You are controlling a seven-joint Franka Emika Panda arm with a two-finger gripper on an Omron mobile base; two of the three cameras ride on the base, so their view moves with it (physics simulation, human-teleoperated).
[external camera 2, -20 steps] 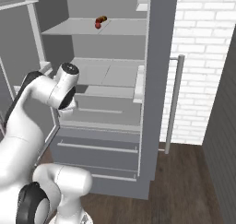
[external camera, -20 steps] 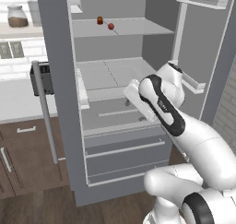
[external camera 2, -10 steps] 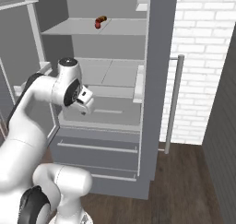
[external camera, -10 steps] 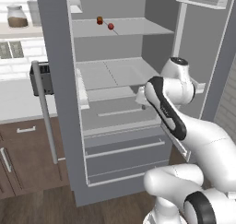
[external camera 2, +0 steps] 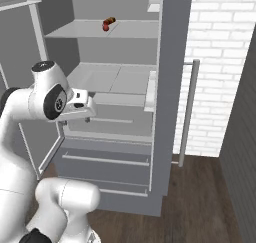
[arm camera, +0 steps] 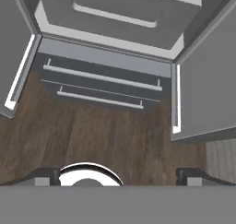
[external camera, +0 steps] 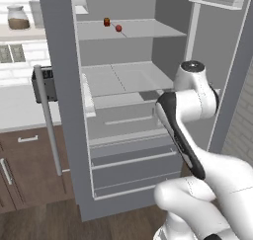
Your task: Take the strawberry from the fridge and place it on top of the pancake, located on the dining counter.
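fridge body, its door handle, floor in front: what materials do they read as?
Fridge: matte grey, painted metal or plastic; flat, no glare. Door handle: lighter grey rod, likely brushed metal, soft sheen. Floor: dark brown wood planks, visible grain and seams. All rendered, so these are guesses.

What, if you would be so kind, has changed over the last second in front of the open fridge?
The arm's upper joint has swung back from the fridge and slightly higher. Nothing was grasped or released. The strawberry and the small jar beside it remain on the upper shelf, doors open.
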